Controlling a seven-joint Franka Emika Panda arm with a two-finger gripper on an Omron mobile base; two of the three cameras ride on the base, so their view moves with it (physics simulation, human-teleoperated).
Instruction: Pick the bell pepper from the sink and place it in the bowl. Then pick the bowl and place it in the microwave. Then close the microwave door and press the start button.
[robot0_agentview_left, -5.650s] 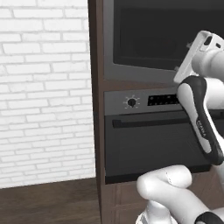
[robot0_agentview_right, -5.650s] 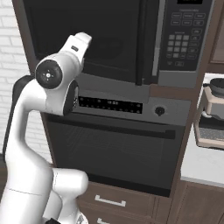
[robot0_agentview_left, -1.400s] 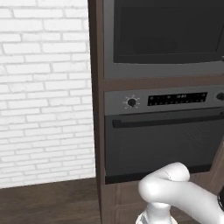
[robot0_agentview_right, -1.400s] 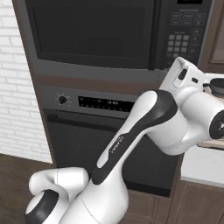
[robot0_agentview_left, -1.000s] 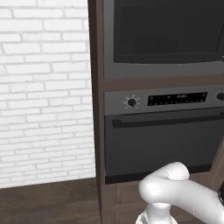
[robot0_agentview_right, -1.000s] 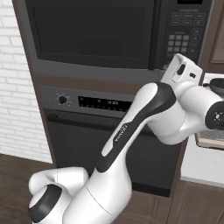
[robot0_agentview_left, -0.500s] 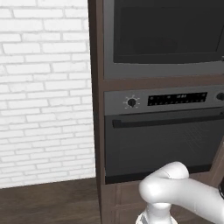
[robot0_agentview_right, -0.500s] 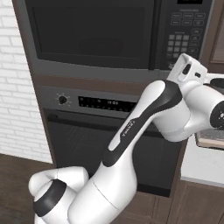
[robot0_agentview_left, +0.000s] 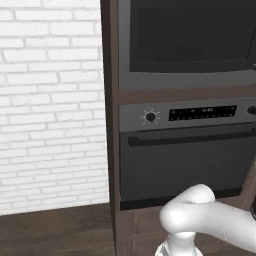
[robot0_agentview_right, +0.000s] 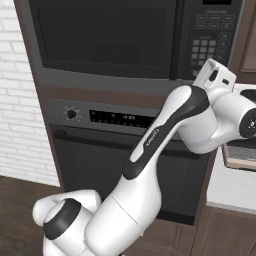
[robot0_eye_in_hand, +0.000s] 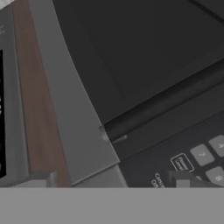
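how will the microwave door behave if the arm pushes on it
The microwave door is a broad flat glass panel in a grey frame, so it probably stays stiff. It looks shut flush already, so pushing likely moves nothing. The glossy glass may be slippery; its bar handle offers better purchase.

White painted brick wall (robot0_agentview_left: 50, 100) at left of dark brown tall cabinet column (robot0_agentview_left: 111, 125). Built-in dark grey oven (robot0_agentview_left: 185, 160) set in column, below brown wood strip (robot0_agentview_right: 100, 95). Control strip across oven top: round black knob (robot0_agentview_left: 150, 117) at left end, black display strip (robot0_agentview_left: 202, 113) beside it, second knob (robot0_agentview_left: 252, 110) at right edge. Long dark horizontal handle (robot0_agentview_left: 190, 136) just under strip. Dark wood plank floor (robot0_agentview_left: 55, 232) below wall. White countertop (robot0_agentview_right: 235, 187) at right of column, brown lower cabinet (robot0_agentview_right: 225, 232) under it.
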